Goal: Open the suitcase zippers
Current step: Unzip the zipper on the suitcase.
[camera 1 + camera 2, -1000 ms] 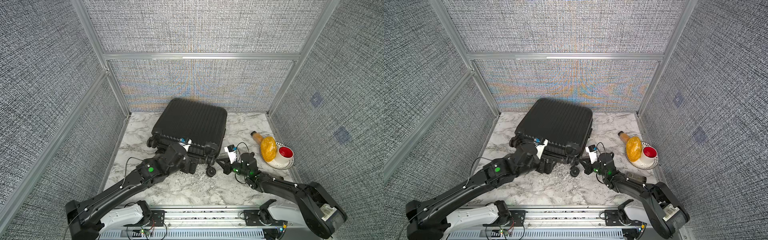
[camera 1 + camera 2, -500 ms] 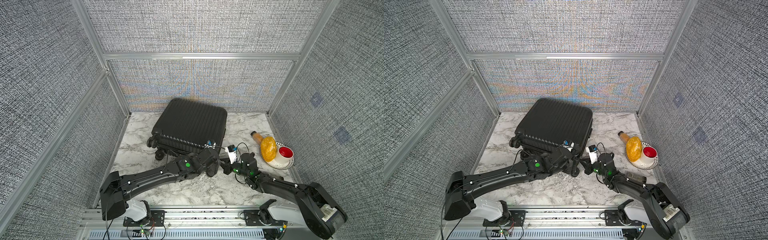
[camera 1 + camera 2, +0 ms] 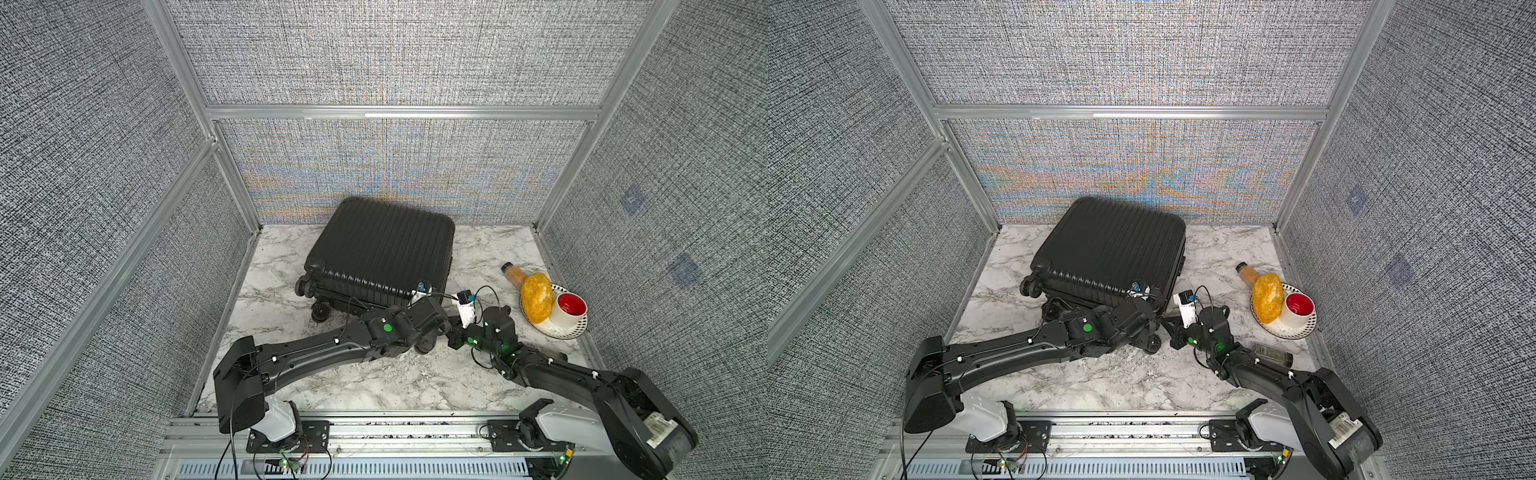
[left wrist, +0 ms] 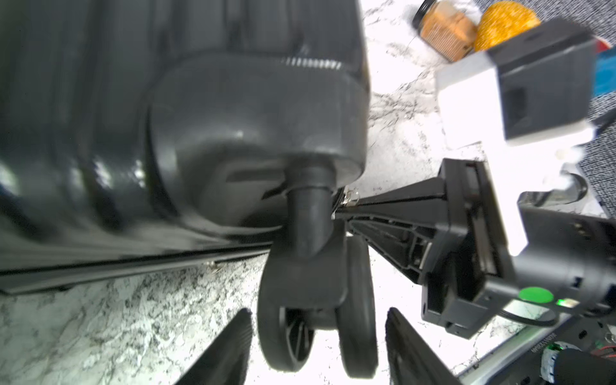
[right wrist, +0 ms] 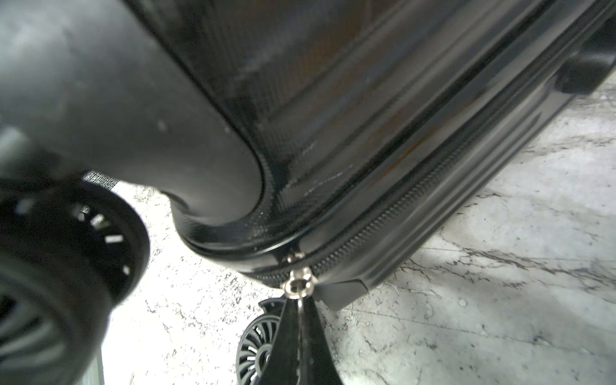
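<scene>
The black ribbed suitcase [image 3: 382, 249] [image 3: 1113, 245] lies flat at the back of the marble table. My right gripper [image 5: 298, 300] [image 3: 448, 329] is shut on the small metal pull [image 5: 296, 285] of the zippers [image 5: 383, 216] at the case's near right corner. The track runs along the seam just above the tabletop. My left gripper [image 4: 316, 311] [image 3: 1148, 332] is at the same corner. It stands open, with its fingers [image 4: 240, 333] either side of a double spinner wheel [image 4: 300, 333] and a thin gap on each side. The two grippers almost meet there.
A plate [image 3: 552, 332] at the right holds a red-lined cup [image 3: 570, 308] and a yellow lump [image 3: 537, 297]. An amber jar [image 3: 512, 273] lies beside the plate. A dark jar [image 3: 1273, 353] lies by the right arm. Fabric walls enclose three sides.
My left arm has swung right along the case's near edge to the corner wheel, and its jaws have narrowed around it. The right gripper and the case have stayed put.
</scene>
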Tool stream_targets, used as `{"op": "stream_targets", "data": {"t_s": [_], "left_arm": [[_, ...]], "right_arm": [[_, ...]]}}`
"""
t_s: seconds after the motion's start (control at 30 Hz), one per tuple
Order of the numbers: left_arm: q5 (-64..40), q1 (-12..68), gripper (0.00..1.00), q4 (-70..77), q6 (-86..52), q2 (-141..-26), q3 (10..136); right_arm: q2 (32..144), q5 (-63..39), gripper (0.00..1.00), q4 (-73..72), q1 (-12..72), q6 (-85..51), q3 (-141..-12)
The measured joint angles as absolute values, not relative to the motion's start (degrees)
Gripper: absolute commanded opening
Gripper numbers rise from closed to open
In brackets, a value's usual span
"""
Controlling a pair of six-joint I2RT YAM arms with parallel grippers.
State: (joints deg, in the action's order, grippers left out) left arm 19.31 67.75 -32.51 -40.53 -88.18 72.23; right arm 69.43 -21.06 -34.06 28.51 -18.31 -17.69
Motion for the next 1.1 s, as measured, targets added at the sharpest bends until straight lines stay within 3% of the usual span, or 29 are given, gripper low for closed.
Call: {"op": "stream_targets", "data": {"t_s": [0.13,0.4,0.5,0.67,0.7,1.1], "left_arm": [[19.03,67.75,0.68,-32.67,-40.99,-88.71,72.53],[18.92,67.75,0.51,-32.58,-42.28,-88.99,72.29],[19.16,67.75,0.38,-32.75,-42.57,-88.75,72.2],[19.35,67.77,0.03,-33.3,-42.3,-86.65,70.94],[19.35,67.81,0.01,-33.52,-41.85,-86.13,70.46],[17.96,66.83,0.0,-34.44,-33.26,-74.85,61.71]], "right_arm": [[69.19,-21.04,0.0,-33.8,28.51,-18.35,-17.69],[68.62,-20.78,0.0,-33.26,28.51,-18.72,-17.69],[68.42,-20.38,0.0,-33.01,28.53,-18.7,-17.67],[67.77,-18.39,0.0,-31.44,28.51,-17.63,-18.06],[67.64,-17.89,0.0,-30.87,28.51,-17.12,-18.31],[72.1,-16.14,0.0,-26.44,24.73,-10.0,-24.67]]}}
